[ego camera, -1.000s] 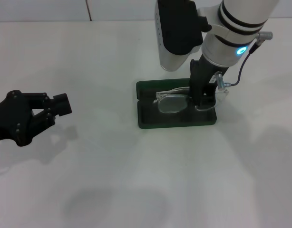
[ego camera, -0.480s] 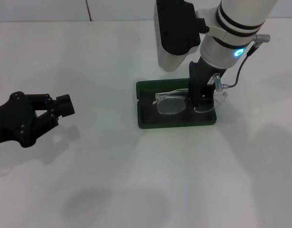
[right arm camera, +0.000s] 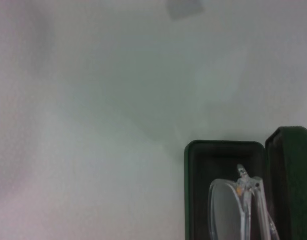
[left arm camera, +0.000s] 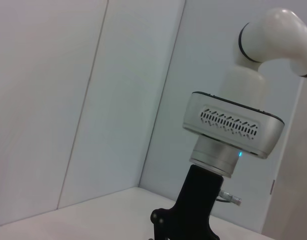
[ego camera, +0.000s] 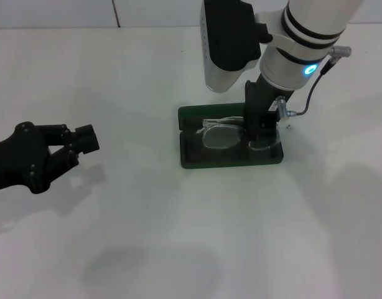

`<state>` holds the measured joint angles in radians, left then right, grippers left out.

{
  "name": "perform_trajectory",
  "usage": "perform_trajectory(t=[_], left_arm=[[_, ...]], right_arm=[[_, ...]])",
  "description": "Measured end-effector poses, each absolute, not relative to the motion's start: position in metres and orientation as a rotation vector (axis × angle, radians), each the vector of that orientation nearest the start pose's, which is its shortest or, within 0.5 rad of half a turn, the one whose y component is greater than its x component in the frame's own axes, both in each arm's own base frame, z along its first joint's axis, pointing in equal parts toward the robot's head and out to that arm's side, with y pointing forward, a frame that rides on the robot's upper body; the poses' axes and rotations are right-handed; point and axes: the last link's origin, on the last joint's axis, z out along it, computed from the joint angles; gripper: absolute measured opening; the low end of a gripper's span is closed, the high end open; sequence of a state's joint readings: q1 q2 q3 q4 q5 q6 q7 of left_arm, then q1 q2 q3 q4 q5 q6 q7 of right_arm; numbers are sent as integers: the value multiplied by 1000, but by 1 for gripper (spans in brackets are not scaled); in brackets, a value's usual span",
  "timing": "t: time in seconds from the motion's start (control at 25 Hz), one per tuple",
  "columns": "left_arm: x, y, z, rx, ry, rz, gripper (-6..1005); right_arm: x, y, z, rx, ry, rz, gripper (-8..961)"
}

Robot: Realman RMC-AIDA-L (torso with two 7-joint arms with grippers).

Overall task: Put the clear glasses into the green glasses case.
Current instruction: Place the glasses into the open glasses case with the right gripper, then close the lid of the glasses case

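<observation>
A white table (ego camera: 178, 237) holds an open green glasses case (ego camera: 197, 159), the landmark here. The clear glasses (ego camera: 221, 135) hang just over the case's dark tray, folded, with the lid standing up along the case's far edge. The right gripper (ego camera: 260, 132) reaches straight down over the case at its right end, right at the glasses' right side; it grips them, though how far it is spread cannot be told. The left gripper (ego camera: 85, 140) hovers well to the left of the case, above bare table, fingers nearly closed and holding nothing.
</observation>
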<state>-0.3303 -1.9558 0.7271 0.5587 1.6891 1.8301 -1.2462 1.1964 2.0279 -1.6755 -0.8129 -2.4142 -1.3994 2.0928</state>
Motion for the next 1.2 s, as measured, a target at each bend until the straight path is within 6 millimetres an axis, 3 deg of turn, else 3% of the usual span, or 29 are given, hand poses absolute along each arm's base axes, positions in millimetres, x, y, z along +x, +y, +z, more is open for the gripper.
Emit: perform_trajectory(t=[0.88, 1.2], left_arm=[[-302, 263, 52, -2597, -571, -1065, 138], [-303, 263, 55, -2573, -577, -1077, 138]], right_arm=[[64, 400, -71, -2925, -207, -846, 87], [61, 384, -66, -2923, -251, -747, 90]])
